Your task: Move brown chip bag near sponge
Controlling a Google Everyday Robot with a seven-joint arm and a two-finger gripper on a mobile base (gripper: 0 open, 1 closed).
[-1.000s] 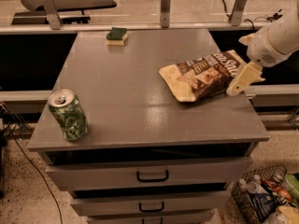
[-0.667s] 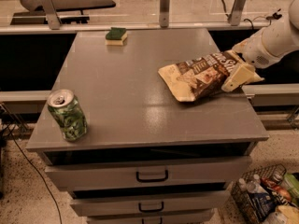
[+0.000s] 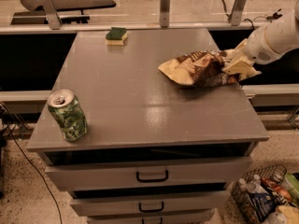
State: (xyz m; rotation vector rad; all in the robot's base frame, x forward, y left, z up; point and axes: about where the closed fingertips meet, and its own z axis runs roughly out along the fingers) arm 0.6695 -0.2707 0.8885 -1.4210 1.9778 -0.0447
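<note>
The brown chip bag lies crumpled on the right side of the grey cabinet top, its right end raised a little. My gripper comes in from the right edge, and its cream fingers are shut on the bag's right end. The sponge, green on top and yellow below, sits at the back edge left of centre, well away from the bag.
A green soda can stands upright near the front left corner. The cabinet has drawers with black handles below. A wire basket of bottles sits on the floor at the lower right. A rail with posts runs behind.
My gripper has moved left from beside the bag onto its right end and closed on it. The bag is more bunched up and slightly raised.
</note>
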